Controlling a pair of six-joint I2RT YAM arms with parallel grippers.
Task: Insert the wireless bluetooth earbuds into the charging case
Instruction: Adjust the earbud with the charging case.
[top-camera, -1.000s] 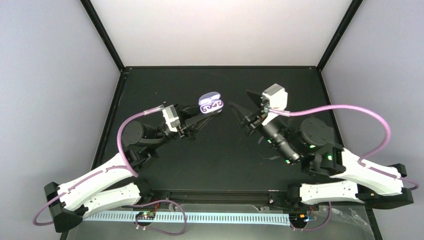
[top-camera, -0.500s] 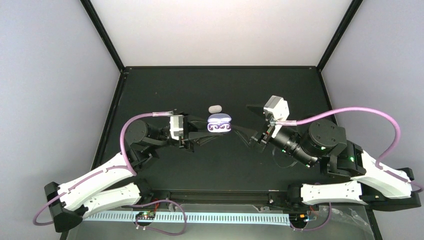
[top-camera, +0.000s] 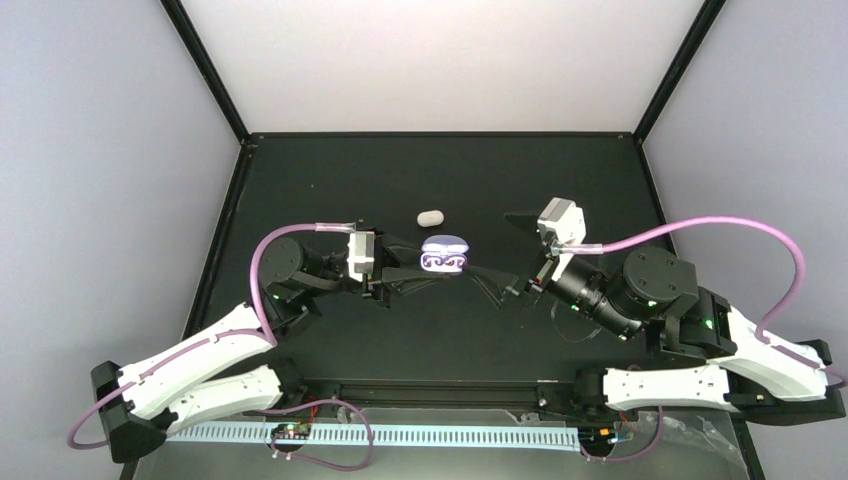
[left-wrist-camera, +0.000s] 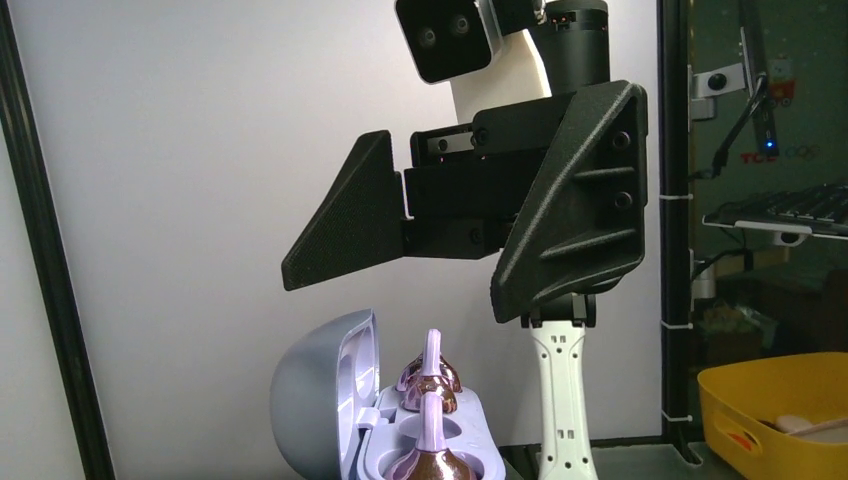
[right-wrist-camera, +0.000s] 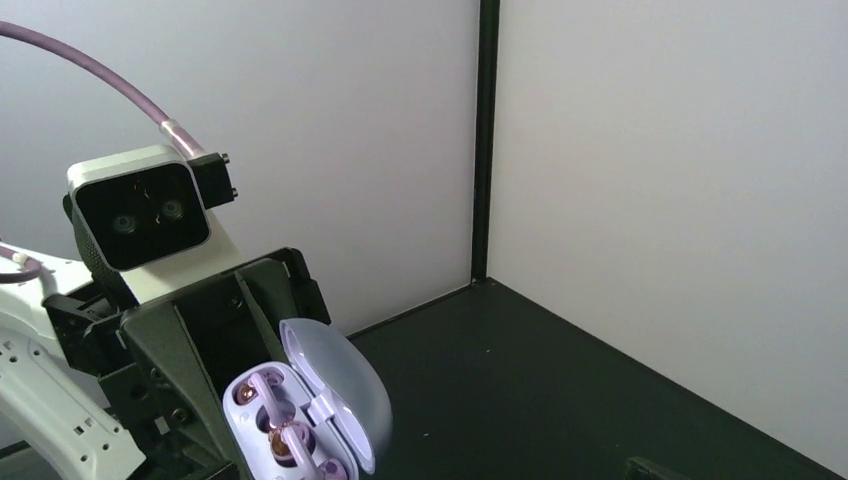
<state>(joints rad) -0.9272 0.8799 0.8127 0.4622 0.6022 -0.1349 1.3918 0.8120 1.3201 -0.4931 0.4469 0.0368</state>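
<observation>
1. Since a second ago, the left gripper (top-camera: 425, 264) has carried the purple charging case (top-camera: 445, 257) from the upper middle of the overhead view down toward the centre. The right gripper (top-camera: 505, 252) has swung lower in the frame and its jaws have spread wider.
2. That move has uncovered one white oval case (top-camera: 430, 216). It lies on the black table (top-camera: 400, 170) just above the purple one in the picture and apart from it.
3. Two arms reach in from the bottom corners of the overhead view, and their two pincers face each other across the middle.
4. The left pincer is pressed together on the purple charging case, holding it up off the table at the centre of the frame.
5. The case is open. In the left wrist view its lid stands up at the left of the base, at the bottom middle of the frame.
6. Two purple earbuds (left-wrist-camera: 432, 362) sit in the base, one behind the other, with their stems pointing up.
7. The right pincer is spread wide and grips nothing. Its two black fingers sit just right of the case in the overhead view, not touching it.
8. One yellow bin (left-wrist-camera: 780, 400) shows at the lower right of the left wrist view, beyond the table.
</observation>
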